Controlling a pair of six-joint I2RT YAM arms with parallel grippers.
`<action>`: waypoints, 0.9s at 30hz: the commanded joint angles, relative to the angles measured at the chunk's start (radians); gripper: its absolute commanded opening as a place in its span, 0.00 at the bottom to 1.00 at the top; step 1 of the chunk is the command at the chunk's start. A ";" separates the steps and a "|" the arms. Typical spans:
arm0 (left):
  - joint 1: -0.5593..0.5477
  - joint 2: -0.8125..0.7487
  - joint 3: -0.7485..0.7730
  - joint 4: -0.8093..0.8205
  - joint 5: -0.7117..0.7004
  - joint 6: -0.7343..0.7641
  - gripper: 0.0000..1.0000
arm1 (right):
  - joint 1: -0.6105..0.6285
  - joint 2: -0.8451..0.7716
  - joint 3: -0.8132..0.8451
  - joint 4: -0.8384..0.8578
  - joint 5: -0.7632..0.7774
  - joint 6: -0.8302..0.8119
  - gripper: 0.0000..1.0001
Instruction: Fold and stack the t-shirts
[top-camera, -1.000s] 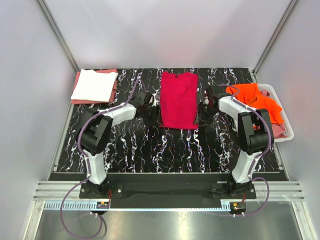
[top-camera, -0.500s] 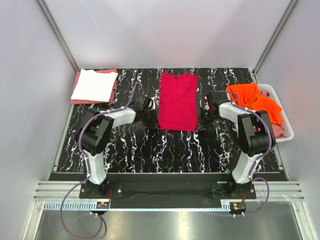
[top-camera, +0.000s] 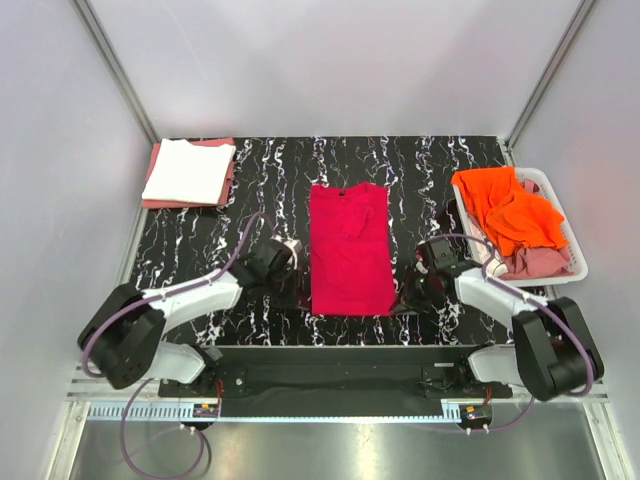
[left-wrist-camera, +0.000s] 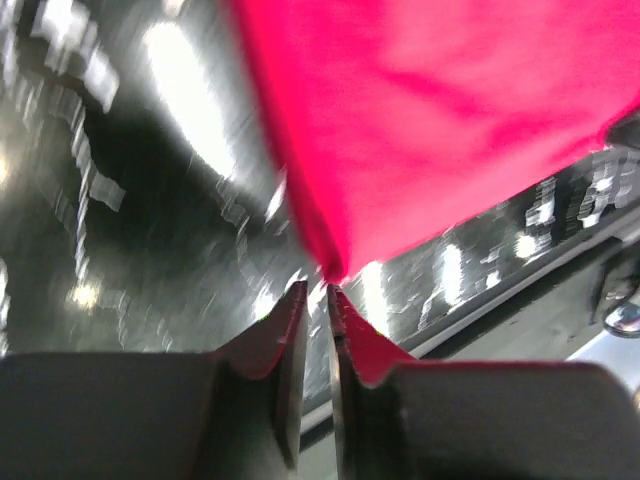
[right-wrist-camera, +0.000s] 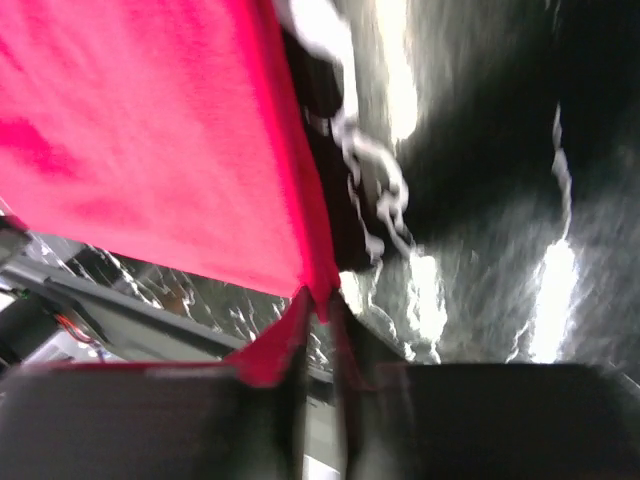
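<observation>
Fold under way; folded stack (top-camera: 190, 172) holds two.
Crimson t-shirt (top-camera: 348, 248) near corners pinched by left gripper (top-camera: 297, 281) and right gripper (top-camera: 414, 291); orange t-shirt (top-camera: 510, 205) unfolded.

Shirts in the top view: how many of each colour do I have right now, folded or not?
red shirt: 1
white shirt: 1
pink shirt: 2, one under the white, one in the basket
orange shirt: 1 that I can make out; the heap is crumpled
Total: 5
</observation>
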 joint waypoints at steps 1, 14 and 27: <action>-0.020 -0.086 -0.056 -0.051 -0.112 -0.068 0.20 | 0.026 -0.105 -0.046 0.024 -0.002 0.103 0.22; -0.029 0.101 0.374 -0.140 -0.113 0.120 0.37 | 0.026 -0.172 0.211 -0.108 0.139 0.051 0.15; 0.063 0.503 0.704 -0.145 -0.166 0.216 0.33 | -0.013 0.445 0.599 -0.012 0.150 -0.182 0.02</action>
